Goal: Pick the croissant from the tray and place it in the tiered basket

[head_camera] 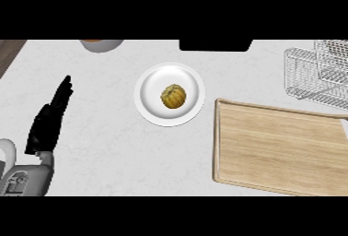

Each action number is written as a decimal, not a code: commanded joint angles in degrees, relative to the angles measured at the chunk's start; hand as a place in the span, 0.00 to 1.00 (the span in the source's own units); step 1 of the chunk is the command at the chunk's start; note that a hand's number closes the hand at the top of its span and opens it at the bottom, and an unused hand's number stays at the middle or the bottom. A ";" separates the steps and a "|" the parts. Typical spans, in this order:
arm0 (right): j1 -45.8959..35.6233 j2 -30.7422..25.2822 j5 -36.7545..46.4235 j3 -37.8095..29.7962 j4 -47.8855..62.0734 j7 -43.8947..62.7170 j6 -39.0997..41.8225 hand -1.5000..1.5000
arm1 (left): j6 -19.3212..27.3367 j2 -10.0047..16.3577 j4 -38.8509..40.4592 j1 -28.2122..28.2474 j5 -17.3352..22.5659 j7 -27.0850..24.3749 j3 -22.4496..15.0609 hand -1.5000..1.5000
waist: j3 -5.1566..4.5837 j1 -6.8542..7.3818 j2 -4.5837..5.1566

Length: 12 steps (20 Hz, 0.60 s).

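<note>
Your left robot hand [48, 122] rests open, nothing grasped yet. Croissant [173, 96] lies on the plate [153, 109], well apart from tiered basket [319, 73]. Right robot hand unseen.

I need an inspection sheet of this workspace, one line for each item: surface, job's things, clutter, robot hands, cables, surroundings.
Surface: white marbled counter, no spill seen.
Job's things: croissant lies on a white plate, not on the wooden tray to its right; wire tiered basket stands at the far right, beyond the tray.
Clutter: bowl and black object at the far edge, both cut off by the view.
Robot hands: left robot hand rests open at the left, fingers straight; right robot hand not in view.
Cables: nothing seen.
Surroundings: dark wooden strip at the far left corner.
</note>
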 commanded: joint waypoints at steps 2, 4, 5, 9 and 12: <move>0.36 -1.22 0.81 -2.33 7.44 -7.97 -2.23 1.00 | -0.33 -0.11 -0.31 3.02 0.07 -2.47 1.16 0.50 | 0.00 -0.12 -0.12; -1.96 -4.06 -0.27 -4.21 13.46 -14.36 -2.39 1.00 | -0.51 -0.66 2.03 1.15 -0.62 -3.47 0.36 0.50 | 0.01 0.28 0.19; -0.83 -2.37 -0.12 -4.56 13.59 -14.07 -3.81 1.00 | -1.96 0.94 -1.73 1.93 0.64 -0.55 1.54 0.50 | 0.03 0.21 -0.04; -1.95 -1.95 -2.88 -7.14 16.47 -17.18 -0.26 1.00 | -1.72 0.21 0.31 1.35 0.25 -0.57 1.88 0.50 | 0.01 -0.10 -0.07; -0.39 -1.98 -3.87 -8.95 19.67 -21.60 -2.45 1.00 | -0.01 -1.98 -0.04 -1.69 -1.22 1.55 0.43 0.50 | 0.04 -0.21 -0.03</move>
